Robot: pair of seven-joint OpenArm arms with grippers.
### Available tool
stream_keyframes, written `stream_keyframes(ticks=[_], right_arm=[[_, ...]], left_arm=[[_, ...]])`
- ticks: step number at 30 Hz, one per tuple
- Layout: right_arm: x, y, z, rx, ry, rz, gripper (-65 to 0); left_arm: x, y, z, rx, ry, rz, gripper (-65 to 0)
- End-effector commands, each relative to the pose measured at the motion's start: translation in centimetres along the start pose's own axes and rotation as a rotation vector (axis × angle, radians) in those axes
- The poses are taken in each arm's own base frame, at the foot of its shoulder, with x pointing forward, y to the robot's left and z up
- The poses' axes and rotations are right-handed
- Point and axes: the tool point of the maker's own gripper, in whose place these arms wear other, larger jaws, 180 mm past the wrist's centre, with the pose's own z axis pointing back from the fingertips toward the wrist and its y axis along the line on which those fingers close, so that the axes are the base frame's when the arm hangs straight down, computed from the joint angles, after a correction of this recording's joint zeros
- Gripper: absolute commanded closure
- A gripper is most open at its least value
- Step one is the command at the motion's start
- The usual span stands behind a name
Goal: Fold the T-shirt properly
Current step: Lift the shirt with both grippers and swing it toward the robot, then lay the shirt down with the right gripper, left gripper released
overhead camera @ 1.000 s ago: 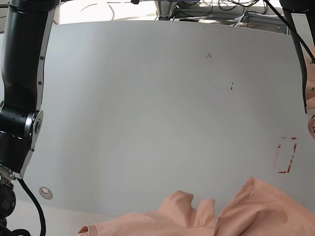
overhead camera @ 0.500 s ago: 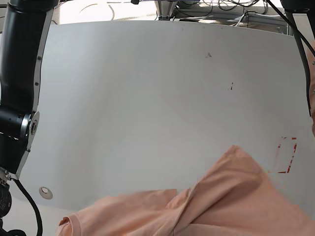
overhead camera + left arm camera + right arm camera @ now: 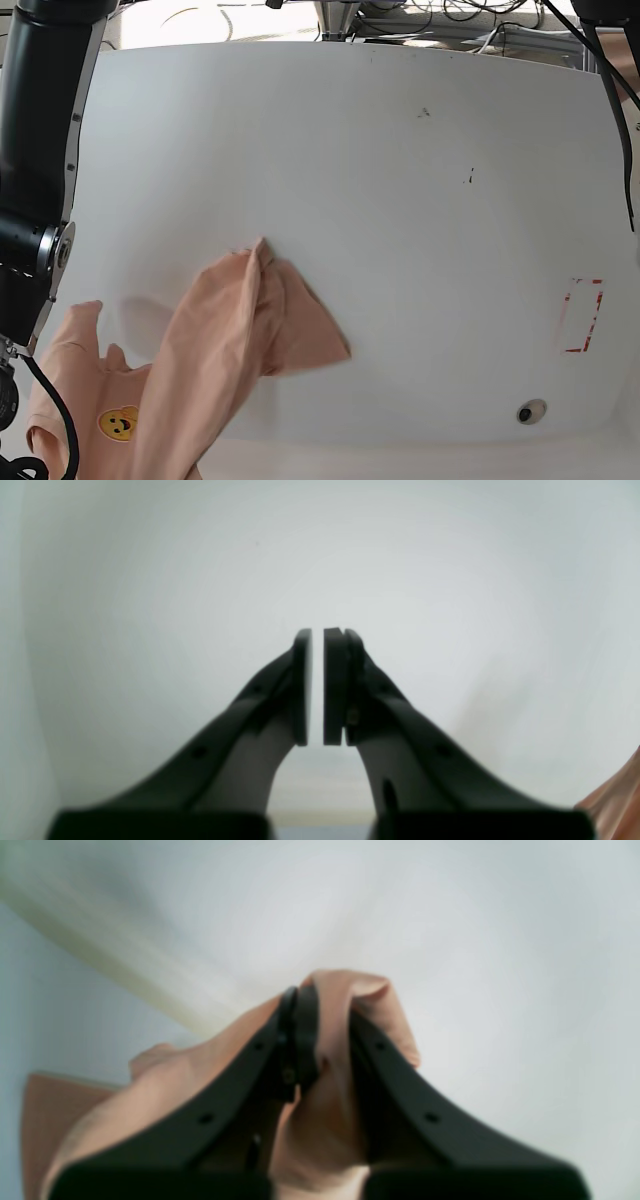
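Note:
The salmon-pink T-shirt [image 3: 225,330] lies bunched at the lower left of the white table [image 3: 400,180], one fold peaking toward the middle. Its yellow smiling-face emblem [image 3: 119,422] shows near the front edge. In the right wrist view my right gripper [image 3: 320,1010] is shut on a bunch of the T-shirt fabric [image 3: 362,990], which wraps over its fingers. In the left wrist view my left gripper [image 3: 317,685] is empty above bare table, its pads almost together with a thin gap. A scrap of the T-shirt [image 3: 617,800] shows at that view's lower right corner. Neither gripper shows in the base view.
The left arm's black links [image 3: 40,150] stand along the left side of the base view. A red dashed rectangle [image 3: 583,315] is marked on the table at the right, with a small round fitting [image 3: 530,411] below it. Cables [image 3: 430,20] lie behind the far edge.
The T-shirt has swept from the lower right of the base view to the lower left and further up the table. Its smiling-face emblem now shows.

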Motion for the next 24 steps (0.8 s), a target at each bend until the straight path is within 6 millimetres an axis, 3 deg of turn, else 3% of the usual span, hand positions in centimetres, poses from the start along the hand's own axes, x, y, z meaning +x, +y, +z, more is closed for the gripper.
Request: stream_keyframes(ticks=[1,12,17,24], right_arm=[[2.1,-0.6,0.8,-0.016,-0.066,0.004,-0.2],[3.0,0.9,0.0,0.015,-0.082,0.004,-0.2],[4.3,2.5,-0.7,0.047,-0.110,0.004,-0.2],[10.0,5.2,0.4,0.071,-0.220,0.097,-0.2]], left_arm=[[1.4,-0.3,0.3,-0.007,-0.044,-0.012,-1.7],[-1.6,0.8,0.3,0.013,0.015,-0.001,-1.7],[-1.8,0.7,0.4,0.002,0.015,0.007,-1.7],[-2.6,1.2,0.9,-0.011,0.023,0.024,-1.7]])
